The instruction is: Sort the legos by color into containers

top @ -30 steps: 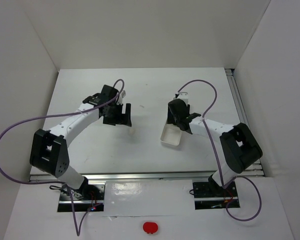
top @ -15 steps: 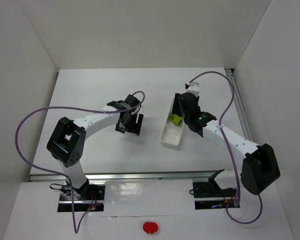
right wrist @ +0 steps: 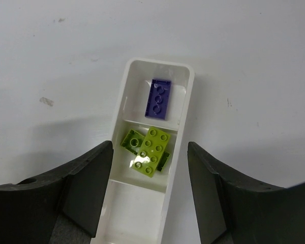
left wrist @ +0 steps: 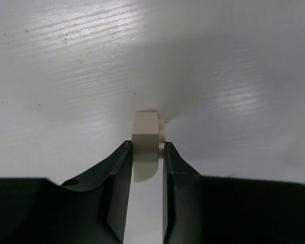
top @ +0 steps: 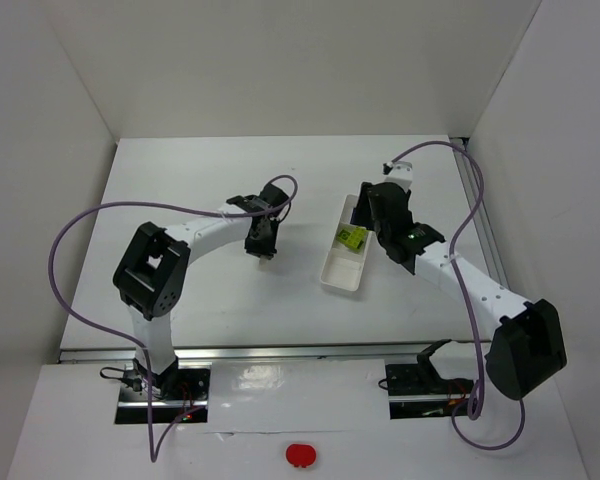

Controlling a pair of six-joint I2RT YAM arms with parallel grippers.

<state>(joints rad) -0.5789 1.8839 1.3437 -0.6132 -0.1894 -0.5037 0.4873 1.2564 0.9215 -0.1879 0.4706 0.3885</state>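
Purple lego and green legos lie in adjoining tray compartments

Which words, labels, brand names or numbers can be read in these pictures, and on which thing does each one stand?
No text can be read in any view.
The white tray, the purple brick, the green bricks and the cream brick show no legible writing.
Any embossing on the bricks is too small to tell.
The small red object shows no readable mark.

The left gripper swung right and closed on the cream lego; the right gripper rose, uncovering the green legos.
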